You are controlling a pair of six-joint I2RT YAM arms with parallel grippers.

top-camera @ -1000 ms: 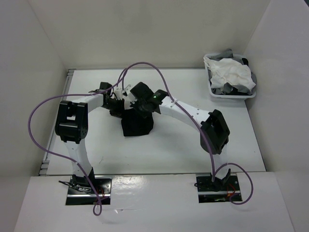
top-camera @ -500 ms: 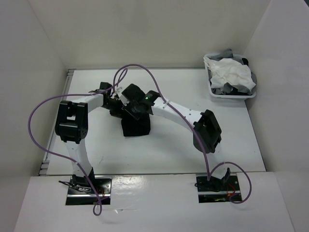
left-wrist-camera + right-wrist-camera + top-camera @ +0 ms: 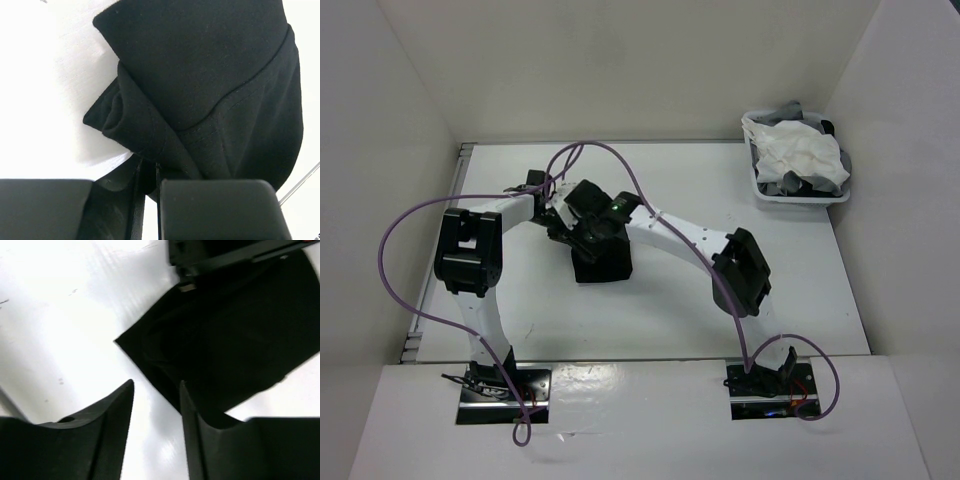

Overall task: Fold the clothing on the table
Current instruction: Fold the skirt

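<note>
Much table (image 3: 650, 320) around bunched clothing (image 3: 605, 268)

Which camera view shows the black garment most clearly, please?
The left wrist view: the black garment fills most of the picture, so its folds and seam lines are sharp. The top external view shows it only small and partly covered. The right wrist view shows one corner and a dark, blurred part.

The clothing (image 3: 603, 270) lies mid-way across the worktop (image 3: 800, 290); a basket (image 3: 798, 197) stands at two o'clock from it.
</note>
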